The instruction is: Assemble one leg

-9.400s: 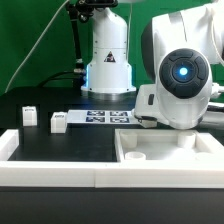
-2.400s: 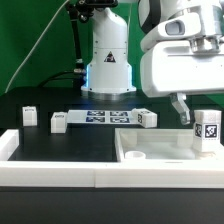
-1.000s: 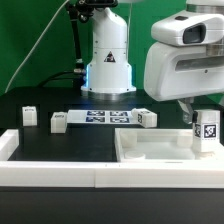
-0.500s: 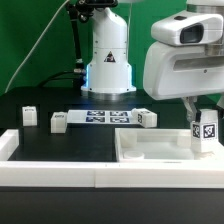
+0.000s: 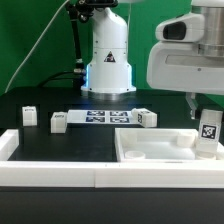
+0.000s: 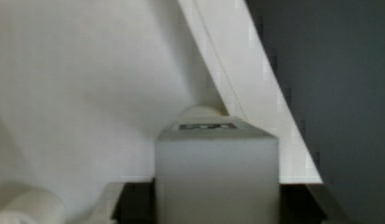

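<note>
My gripper [image 5: 205, 108] is shut on a white leg [image 5: 208, 132] with a square black-and-white tag. It holds the leg upright over the right end of the large white tray-like panel [image 5: 150, 152], near the exterior view's right edge. In the wrist view the leg [image 6: 219, 165] fills the space between my dark fingers [image 6: 139, 202], with the panel's rim [image 6: 233, 60] behind it. Three more legs lie on the black table: two at the left [image 5: 30, 116] [image 5: 58, 122] and one beside the marker board [image 5: 147, 119].
The marker board [image 5: 105, 118] lies in front of the arm's white base [image 5: 108, 60]. A low white wall [image 5: 50, 172] runs along the table's front edge. A green backdrop stands behind.
My gripper has moved to the exterior view's right and slightly up with the leg in it, from beside the panel's right rim to farther toward the frame's edge. The other legs have not moved.
</note>
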Controlling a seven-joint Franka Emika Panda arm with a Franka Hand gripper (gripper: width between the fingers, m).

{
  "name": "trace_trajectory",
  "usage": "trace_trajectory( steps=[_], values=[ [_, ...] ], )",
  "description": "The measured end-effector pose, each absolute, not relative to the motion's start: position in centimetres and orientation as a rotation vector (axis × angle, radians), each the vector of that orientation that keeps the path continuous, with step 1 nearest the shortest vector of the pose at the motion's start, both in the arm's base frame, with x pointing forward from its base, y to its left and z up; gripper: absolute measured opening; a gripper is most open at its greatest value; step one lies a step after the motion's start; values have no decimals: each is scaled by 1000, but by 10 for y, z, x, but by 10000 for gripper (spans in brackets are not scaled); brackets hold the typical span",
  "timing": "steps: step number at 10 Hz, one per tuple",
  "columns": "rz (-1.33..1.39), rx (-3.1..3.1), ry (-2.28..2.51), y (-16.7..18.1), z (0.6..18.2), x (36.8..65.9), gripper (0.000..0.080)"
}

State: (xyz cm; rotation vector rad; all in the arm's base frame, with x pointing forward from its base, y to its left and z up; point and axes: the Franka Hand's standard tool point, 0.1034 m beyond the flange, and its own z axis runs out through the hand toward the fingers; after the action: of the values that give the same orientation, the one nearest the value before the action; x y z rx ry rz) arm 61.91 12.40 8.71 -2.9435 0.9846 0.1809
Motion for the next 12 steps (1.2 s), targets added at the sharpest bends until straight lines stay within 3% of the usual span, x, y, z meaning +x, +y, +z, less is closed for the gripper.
trace_trajectory(
  steps=[4,6,7,12],
  values=[
    [222,-2857,1206,125,88,619,292],
    [220,-2919,1029,124,87,619,531],
    [217,-2941,958,127,88,618,612],
    [167,-3088,73,125,88,620,649]
  ],
)
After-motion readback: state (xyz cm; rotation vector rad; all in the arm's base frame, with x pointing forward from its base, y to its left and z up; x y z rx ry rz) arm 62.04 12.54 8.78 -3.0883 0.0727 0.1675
